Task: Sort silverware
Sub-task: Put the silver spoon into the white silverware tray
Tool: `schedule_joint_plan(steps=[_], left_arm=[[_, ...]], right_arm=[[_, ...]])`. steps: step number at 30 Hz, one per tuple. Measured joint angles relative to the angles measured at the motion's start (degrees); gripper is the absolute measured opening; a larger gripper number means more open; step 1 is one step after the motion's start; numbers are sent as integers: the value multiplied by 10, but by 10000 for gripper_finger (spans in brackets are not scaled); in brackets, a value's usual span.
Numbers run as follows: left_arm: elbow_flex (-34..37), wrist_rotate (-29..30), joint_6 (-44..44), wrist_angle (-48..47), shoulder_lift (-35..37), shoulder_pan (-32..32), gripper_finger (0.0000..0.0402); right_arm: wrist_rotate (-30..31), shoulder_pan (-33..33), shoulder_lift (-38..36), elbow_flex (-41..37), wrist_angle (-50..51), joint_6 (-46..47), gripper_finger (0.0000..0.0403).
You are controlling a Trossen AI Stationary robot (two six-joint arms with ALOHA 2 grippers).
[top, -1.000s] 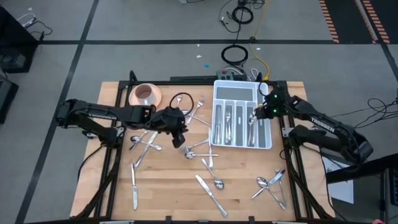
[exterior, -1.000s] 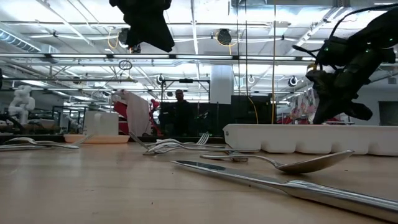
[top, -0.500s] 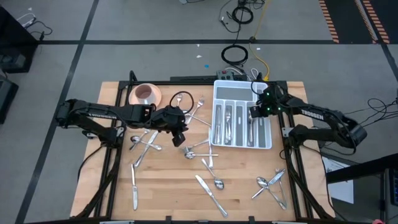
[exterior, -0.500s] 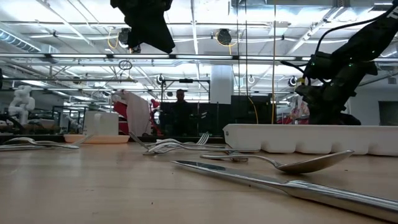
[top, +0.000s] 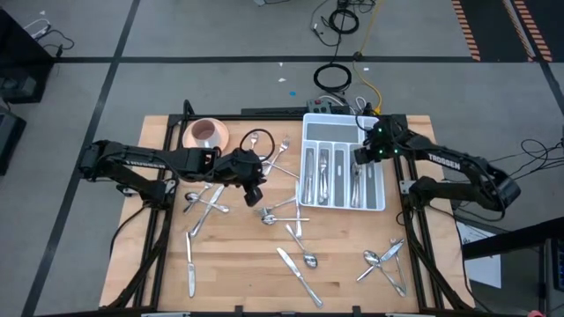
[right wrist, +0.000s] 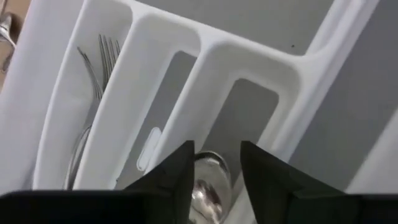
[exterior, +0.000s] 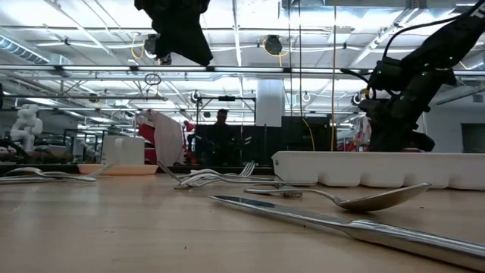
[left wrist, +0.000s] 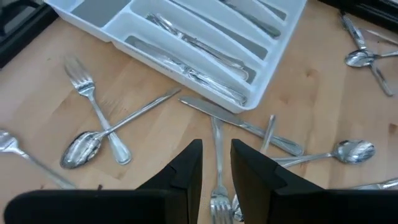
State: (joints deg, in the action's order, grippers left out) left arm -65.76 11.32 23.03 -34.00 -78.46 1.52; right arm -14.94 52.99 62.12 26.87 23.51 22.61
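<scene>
The right gripper hangs over the upper right part of the white cutlery tray, right of centre in the high view. Its fingers stand apart over a spoon lying in a compartment; it grips nothing. The left gripper hovers at mid-frame above loose silverware on the worktop, fingers slightly apart and empty. The tray's long compartments hold forks and other pieces. A cup on a pink plate sits at the upper left of the worktop; what it contains cannot be told. More cutlery lies scattered left, centre and lower right.
</scene>
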Motion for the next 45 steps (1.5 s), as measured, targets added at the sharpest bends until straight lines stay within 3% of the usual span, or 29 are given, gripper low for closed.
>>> schedule_joint_plan(steps=[6,10,15,20,25,30,33,38,45], left_arm=[[0,26,17,-47,0,0,88],[0,7,4,-68,0,3,88],[0,7,4,-82,0,5,88],[0,7,6,-92,0,5,88],[0,7,6,-91,0,5,88],[0,7,7,-90,0,5,88],[0,7,7,-90,0,5,88],[0,7,7,-90,0,5,88],[0,3,8,-88,0,5,88]], right_arm=[[-37,-4,-26,97,66,-45,141],[-53,-59,-48,196,188,-93,142],[-58,-218,-48,271,424,-103,142],[-34,-434,-50,274,539,102,142],[6,-640,-56,274,515,365,142],[147,-844,-32,274,441,637,142],[179,-932,19,274,415,755,142],[175,-1015,136,274,341,860,142],[132,-1037,238,274,236,892,152]])
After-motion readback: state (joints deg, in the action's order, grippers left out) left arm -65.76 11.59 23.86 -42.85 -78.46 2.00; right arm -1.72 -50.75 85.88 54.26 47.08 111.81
